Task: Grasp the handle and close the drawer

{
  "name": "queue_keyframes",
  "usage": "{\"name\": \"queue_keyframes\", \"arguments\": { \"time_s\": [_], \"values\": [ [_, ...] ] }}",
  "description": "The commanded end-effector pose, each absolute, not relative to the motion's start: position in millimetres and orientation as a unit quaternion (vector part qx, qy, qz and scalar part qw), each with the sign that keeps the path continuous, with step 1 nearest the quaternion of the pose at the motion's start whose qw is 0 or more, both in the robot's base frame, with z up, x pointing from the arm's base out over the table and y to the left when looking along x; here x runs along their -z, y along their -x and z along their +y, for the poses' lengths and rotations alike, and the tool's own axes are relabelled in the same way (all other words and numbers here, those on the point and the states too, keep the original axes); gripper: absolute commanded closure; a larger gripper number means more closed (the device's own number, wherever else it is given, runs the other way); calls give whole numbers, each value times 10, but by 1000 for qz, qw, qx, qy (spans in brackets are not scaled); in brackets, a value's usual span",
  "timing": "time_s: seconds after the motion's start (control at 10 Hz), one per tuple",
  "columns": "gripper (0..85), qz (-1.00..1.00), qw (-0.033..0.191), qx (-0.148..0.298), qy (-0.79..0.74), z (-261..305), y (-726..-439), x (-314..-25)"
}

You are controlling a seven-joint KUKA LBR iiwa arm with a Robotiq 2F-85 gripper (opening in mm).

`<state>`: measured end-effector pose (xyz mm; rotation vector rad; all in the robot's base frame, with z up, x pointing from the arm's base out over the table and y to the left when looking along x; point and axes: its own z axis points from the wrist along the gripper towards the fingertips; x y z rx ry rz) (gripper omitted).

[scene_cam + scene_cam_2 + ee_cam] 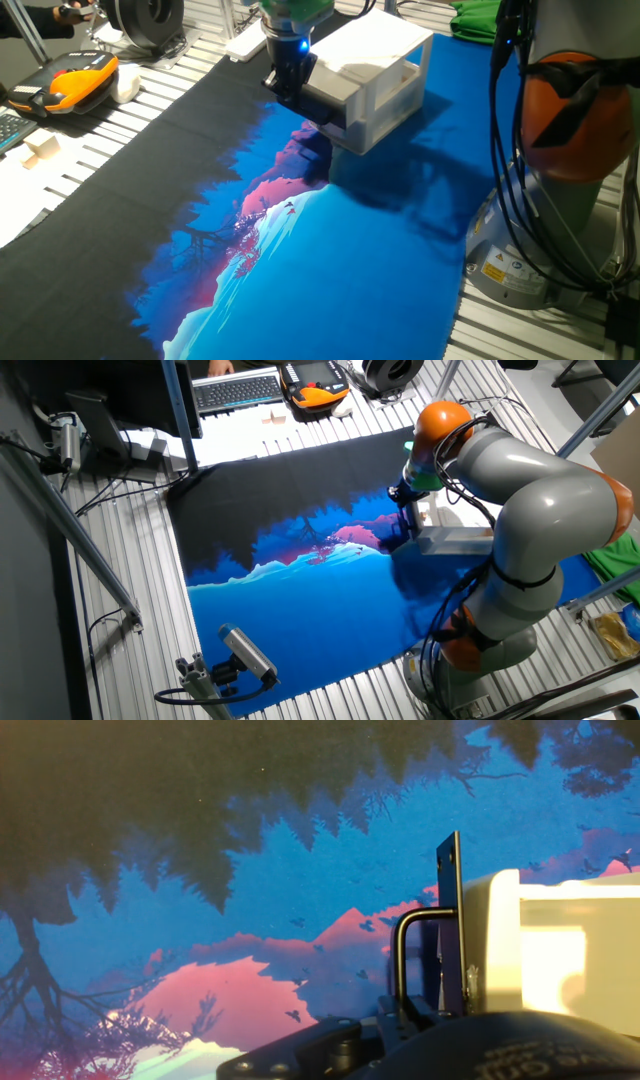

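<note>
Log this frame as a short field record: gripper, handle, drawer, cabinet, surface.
gripper: at the drawer front, by the handle; open or shut cannot be told
handle: black bar, seen in the hand view standing off the front panel
drawer: white, front still out from the cabinet, not fully closed
cabinet: small white shell on the mat
surface: printed mat, blue and pink landscape with a black area

Brightness: the fixed views are evenly lit from overhead.
Shadows: a dark patch is cast on the mat (380,260) beside the cabinet (385,75).
Glare: the drawer (560,955) is overexposed in the hand view.
Blur: the gripper (400,1040) is out of focus.
</note>
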<state>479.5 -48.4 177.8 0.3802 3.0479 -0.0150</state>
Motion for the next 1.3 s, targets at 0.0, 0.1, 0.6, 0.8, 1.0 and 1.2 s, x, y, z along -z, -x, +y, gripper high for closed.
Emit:
{"name": "queue_keyframes", "arguments": {
  "time_s": [0.0,0.1,0.6,0.8,1.0,1.2],
  "values": [
    [850,992,35,5,-124,-489,-4790,-1775],
    [850,992,35,5,-123,-496,-4780,-1766],
    [850,993,34,5,-115,-619,-4766,-1806],
    [850,993,34,7,-114,-636,-4747,-1804],
    [850,993,35,7,-113,-637,-4739,-1786],
    [850,993,37,7,-111,-638,-4730,-1760]
  ]
}}
